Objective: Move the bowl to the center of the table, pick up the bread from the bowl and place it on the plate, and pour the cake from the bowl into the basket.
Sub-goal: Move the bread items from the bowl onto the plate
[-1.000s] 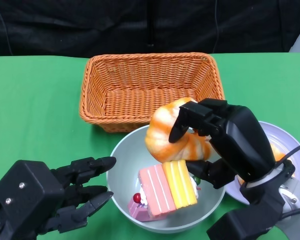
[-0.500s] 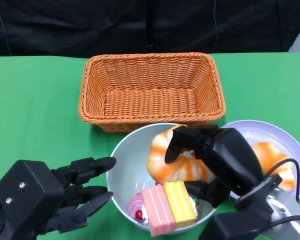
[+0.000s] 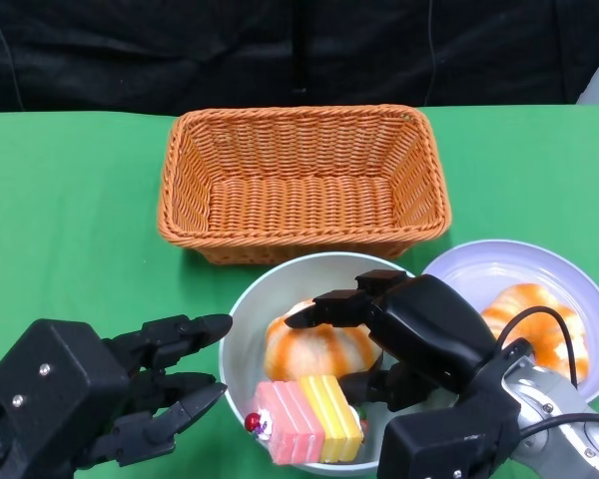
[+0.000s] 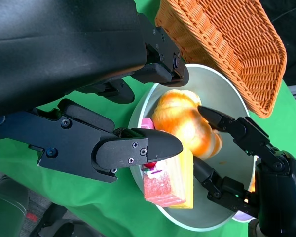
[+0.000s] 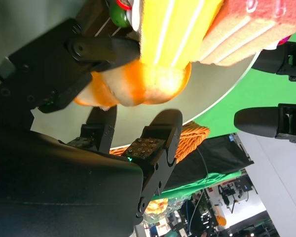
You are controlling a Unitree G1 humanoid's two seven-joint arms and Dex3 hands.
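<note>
Green cloth covers the table (image 3: 70, 220), with a black curtain behind its far edge. From my head I see the basket (image 3: 299, 180) at the middle back, its wicker rim touching or just overlapping the far rim of the bowl (image 3: 242, 329), which sits near the front edge. Inside the bowl my right hand (image 3: 399, 329) wraps the bread (image 3: 314, 349) from above and below, opening to release it. The cake (image 3: 304, 419) leans at the bowl's near side, just in front of the bread. Just right of the bowl lies the plate (image 3: 489, 269) with another bread (image 3: 529, 314) on it. My left hand (image 3: 130, 384) hangs just left of the bowl, fingers apart, holding nothing. Open cloth lies to the left and beside the basket.

My right wrist shows fingers (image 5: 96, 54) at the bread (image 5: 138, 84), the cake (image 5: 212, 24) against it, and the bowl (image 5: 212, 94) rim past them. No writing is readable.

My left wrist shows my left fingers (image 4: 138, 148) spread over the bowl (image 4: 143, 103) edge, with bread (image 4: 180, 118), cake (image 4: 167, 180), right hand (image 4: 266, 173) and basket (image 4: 227, 44) beyond.
</note>
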